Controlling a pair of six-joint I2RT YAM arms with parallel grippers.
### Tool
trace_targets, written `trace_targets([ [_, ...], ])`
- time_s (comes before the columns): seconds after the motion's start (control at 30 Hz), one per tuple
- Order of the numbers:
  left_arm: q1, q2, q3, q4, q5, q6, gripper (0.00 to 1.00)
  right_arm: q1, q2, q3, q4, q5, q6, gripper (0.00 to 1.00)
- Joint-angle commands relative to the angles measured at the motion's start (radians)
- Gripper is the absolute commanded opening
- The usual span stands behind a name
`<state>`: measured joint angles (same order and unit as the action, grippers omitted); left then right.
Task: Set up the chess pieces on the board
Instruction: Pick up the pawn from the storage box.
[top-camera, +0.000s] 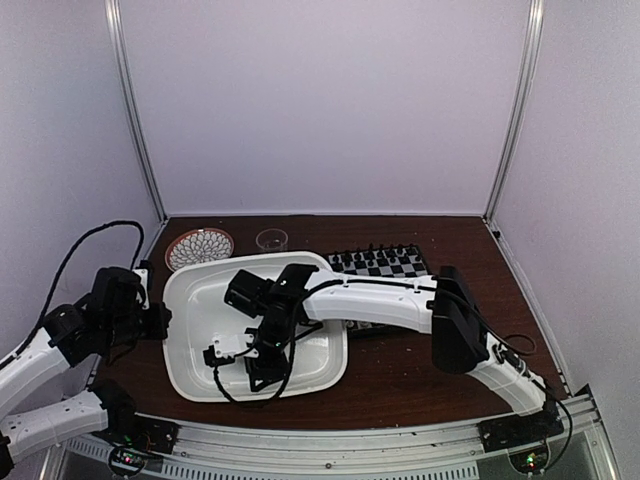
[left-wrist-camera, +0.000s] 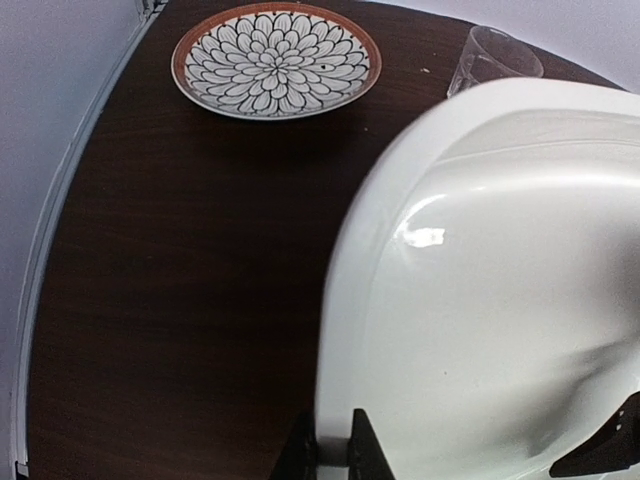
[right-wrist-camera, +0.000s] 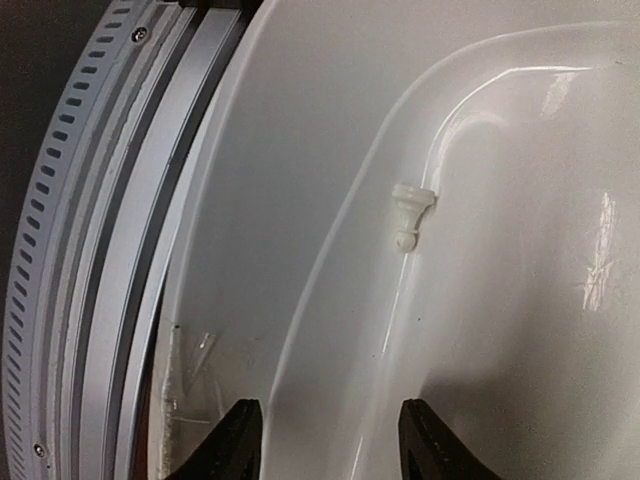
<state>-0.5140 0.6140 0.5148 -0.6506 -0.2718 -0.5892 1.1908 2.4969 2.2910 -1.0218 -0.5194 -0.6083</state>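
Observation:
The chessboard (top-camera: 385, 264) lies at the back of the table with black chessmen on its far row; the right arm covers its near part. One white chess piece (right-wrist-camera: 411, 216) lies on its side inside the white tray (top-camera: 195, 345). My right gripper (right-wrist-camera: 328, 440) is open and hangs over the tray's near inner wall, short of that piece. My left gripper (left-wrist-camera: 332, 450) is shut on the tray's left rim (left-wrist-camera: 345, 330). No other white pieces show.
A patterned plate (top-camera: 199, 247) and a clear cup (top-camera: 271, 239) stand at the back left; both also show in the left wrist view, the plate (left-wrist-camera: 275, 60) and the cup (left-wrist-camera: 492, 58). The slotted metal rail (right-wrist-camera: 90, 230) runs along the table's near edge.

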Motion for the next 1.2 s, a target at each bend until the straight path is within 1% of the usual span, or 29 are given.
trace_targets([
  [0.0,-0.082,0.01,0.041,0.038,-0.096,0.039,0.0,0.018,0.025,0.031,0.062,-0.02,-0.011,0.51],
  [0.07,-0.123,0.029,0.058,0.019,-0.141,0.039,0.0,0.021,0.038,0.031,0.089,-0.025,-0.006,0.52],
  [0.17,-0.138,0.036,0.064,-0.008,-0.178,0.024,0.0,0.029,0.062,0.038,0.122,-0.035,-0.004,0.53],
  [0.27,-0.138,0.022,0.059,-0.009,-0.184,0.016,0.0,0.034,0.085,0.042,0.148,-0.039,0.005,0.53],
  [0.53,-0.138,0.028,0.059,-0.017,-0.174,-0.009,0.0,0.062,0.152,0.071,0.287,-0.021,0.07,0.53],
  [0.63,-0.138,0.036,0.064,-0.011,-0.175,-0.012,0.0,0.075,0.202,0.145,0.253,-0.027,0.062,0.53],
  [0.7,-0.138,0.04,0.07,-0.011,-0.176,-0.012,0.0,0.08,0.212,0.143,0.262,-0.019,0.059,0.52],
  [0.8,-0.138,0.039,0.074,-0.012,-0.182,-0.014,0.0,0.085,0.22,0.135,0.273,0.028,0.059,0.48],
  [0.97,-0.138,0.032,0.085,-0.019,-0.181,-0.021,0.0,0.091,0.22,0.103,0.263,0.181,0.04,0.39],
  [1.03,-0.138,0.031,0.088,-0.021,-0.179,-0.02,0.0,0.091,0.214,0.09,0.259,0.218,0.039,0.36],
  [1.13,-0.138,0.037,0.089,-0.021,-0.177,-0.023,0.0,0.091,0.208,0.081,0.26,0.259,0.045,0.27],
  [1.17,-0.138,0.039,0.09,-0.021,-0.178,-0.025,0.0,0.09,0.205,0.084,0.259,0.268,0.047,0.25],
])
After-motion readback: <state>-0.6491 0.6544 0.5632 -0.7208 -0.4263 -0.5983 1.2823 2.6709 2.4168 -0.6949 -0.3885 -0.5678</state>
